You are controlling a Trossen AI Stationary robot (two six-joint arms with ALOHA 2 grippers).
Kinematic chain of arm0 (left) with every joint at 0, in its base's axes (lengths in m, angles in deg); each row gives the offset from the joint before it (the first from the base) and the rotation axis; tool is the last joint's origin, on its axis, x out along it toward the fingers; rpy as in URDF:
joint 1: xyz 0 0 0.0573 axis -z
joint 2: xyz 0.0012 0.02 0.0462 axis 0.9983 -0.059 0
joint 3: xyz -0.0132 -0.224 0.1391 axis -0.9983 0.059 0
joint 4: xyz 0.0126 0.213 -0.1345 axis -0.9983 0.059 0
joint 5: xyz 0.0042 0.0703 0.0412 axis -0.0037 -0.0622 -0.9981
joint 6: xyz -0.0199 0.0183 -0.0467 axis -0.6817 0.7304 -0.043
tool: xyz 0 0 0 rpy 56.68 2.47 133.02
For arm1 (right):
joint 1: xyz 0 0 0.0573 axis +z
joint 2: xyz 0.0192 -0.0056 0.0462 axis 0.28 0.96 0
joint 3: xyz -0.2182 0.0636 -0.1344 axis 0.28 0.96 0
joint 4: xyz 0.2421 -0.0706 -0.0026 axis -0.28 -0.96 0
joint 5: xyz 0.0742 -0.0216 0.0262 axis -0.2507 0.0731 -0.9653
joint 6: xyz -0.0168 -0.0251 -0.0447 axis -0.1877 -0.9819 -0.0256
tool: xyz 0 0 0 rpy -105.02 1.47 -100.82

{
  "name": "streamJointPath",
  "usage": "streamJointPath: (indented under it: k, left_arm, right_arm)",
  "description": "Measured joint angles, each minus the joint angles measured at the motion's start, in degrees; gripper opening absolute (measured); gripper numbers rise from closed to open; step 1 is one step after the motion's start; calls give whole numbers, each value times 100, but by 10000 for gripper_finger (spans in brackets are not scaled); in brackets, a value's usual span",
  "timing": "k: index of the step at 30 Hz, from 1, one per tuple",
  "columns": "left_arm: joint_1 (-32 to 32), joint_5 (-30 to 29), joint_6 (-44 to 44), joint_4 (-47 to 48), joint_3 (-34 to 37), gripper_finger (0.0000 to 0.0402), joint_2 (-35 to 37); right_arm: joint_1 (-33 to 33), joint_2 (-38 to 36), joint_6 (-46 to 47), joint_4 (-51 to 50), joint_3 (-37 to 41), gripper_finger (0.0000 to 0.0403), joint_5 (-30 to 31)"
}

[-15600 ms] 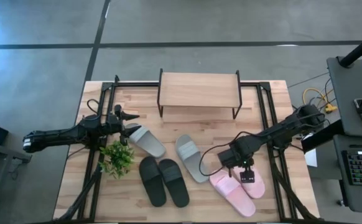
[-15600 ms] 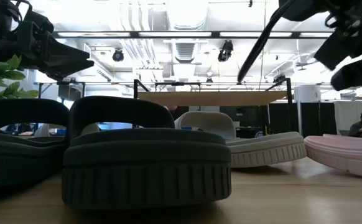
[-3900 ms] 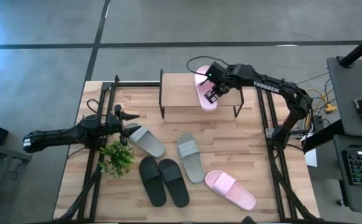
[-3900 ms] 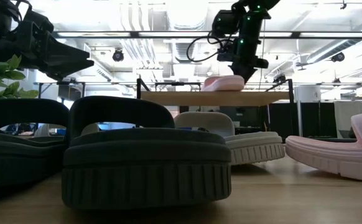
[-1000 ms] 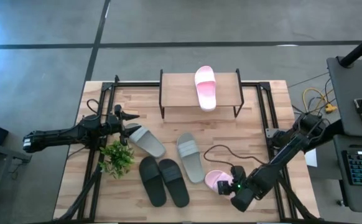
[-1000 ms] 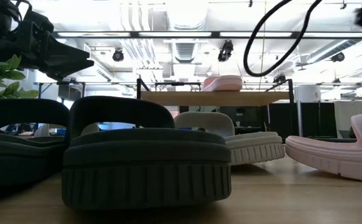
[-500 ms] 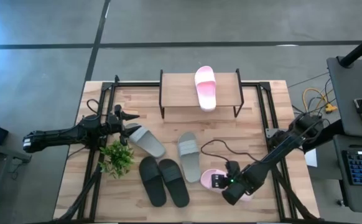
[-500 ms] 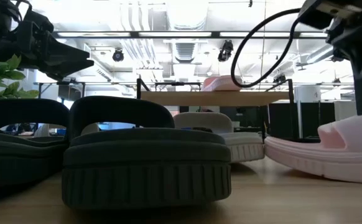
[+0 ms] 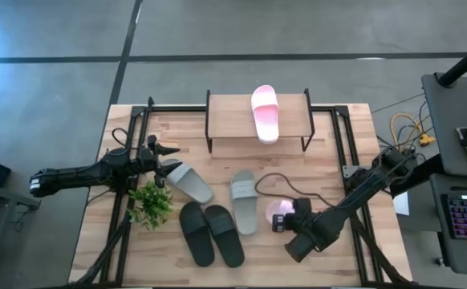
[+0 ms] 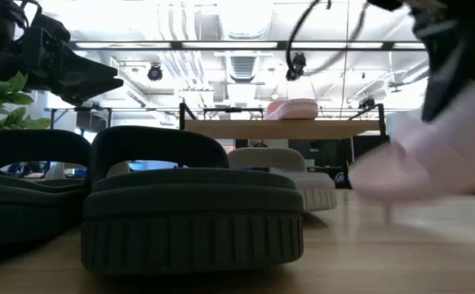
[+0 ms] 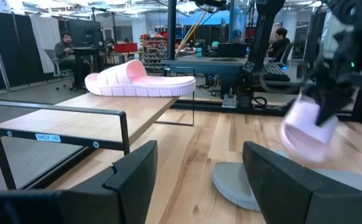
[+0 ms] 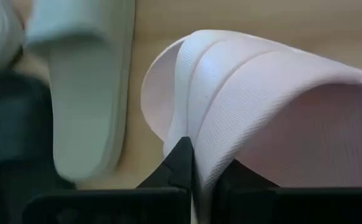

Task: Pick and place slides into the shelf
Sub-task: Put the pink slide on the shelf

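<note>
The right hand (image 9: 286,223) pinches the second pink slide (image 9: 282,212) by its strap, lifted clear of the tabletop (image 9: 338,172). Carry it high over the grey slide (image 9: 242,201) and set it beside its mate (image 9: 265,111) on the shelf (image 9: 225,116).

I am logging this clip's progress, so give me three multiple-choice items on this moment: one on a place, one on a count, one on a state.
1. Where does the placed pink slide lie?
A. On the shelf's top board
B. On the lower tier
C. Beside the plant

2. How many slides lie on the tabletop, unheld?
A. Two
B. Four
C. Six

3. What is the right tool doing?
A. Hanging open
B. Gripping a pink slide
C. Gripping a grey slide

Answers: 1 A, it rests on the shelf top. 2 B, two grey and two black. 3 B, its fingers pinch the second pink slide; the left tool waits by a grey slide.
</note>
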Motion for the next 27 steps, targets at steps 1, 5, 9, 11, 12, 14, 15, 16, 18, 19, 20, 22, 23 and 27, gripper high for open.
streamJointPath:
  k: [1,5,9,11,12,14,15,16,18,19,20,22,23,27]
  left_arm:
    - [0,-1,0,-1,0,223,-2]
    - [0,-2,1,0,0,223,0]
    - [1,-2,1,0,0,223,0]
    - [0,-2,1,0,0,223,-2]
    - [0,0,0,0,0,223,-2]
    - [0,-2,1,0,0,223,-2]
    - [0,-2,1,0,0,223,-2]
    - [2,0,1,0,0,223,-2]
    - [0,-2,-1,0,0,223,-1]
    - [2,-2,1,0,0,223,-2]
    - [0,-1,1,0,0,223,-2]
    - [1,-2,1,-1,0,223,-2]
    - [0,-1,0,0,0,223,-2]
    - [2,-2,1,4,0,223,-2]
  right_arm:
    - [-27,2,6,-416,-195,12,68]
    - [-210,-4,10,-1881,-1009,12,582]
    - [-519,-9,21,-2786,-1697,12,1686]
    - [-722,-14,113,-3001,-1920,12,2435]
    - [-845,-13,160,-3078,-2006,12,2720]
    - [-1096,-15,163,-3118,-2138,12,3202]
    - [-1216,-15,162,-3132,-2197,12,3455]
    - [-1343,-15,162,-3173,-2267,12,3671]
    - [-1596,-17,146,-3254,-2416,12,4090]
    - [-1736,-35,67,-3256,-2474,12,4290]
    - [-1874,-76,-38,-3246,-2520,12,4469]
    - [-2190,-173,-243,-3254,-2582,12,4739]
    - [-2351,-252,-293,-3256,-2598,13,4857]
    - [-2983,-583,-387,-3251,-2556,13,5046]
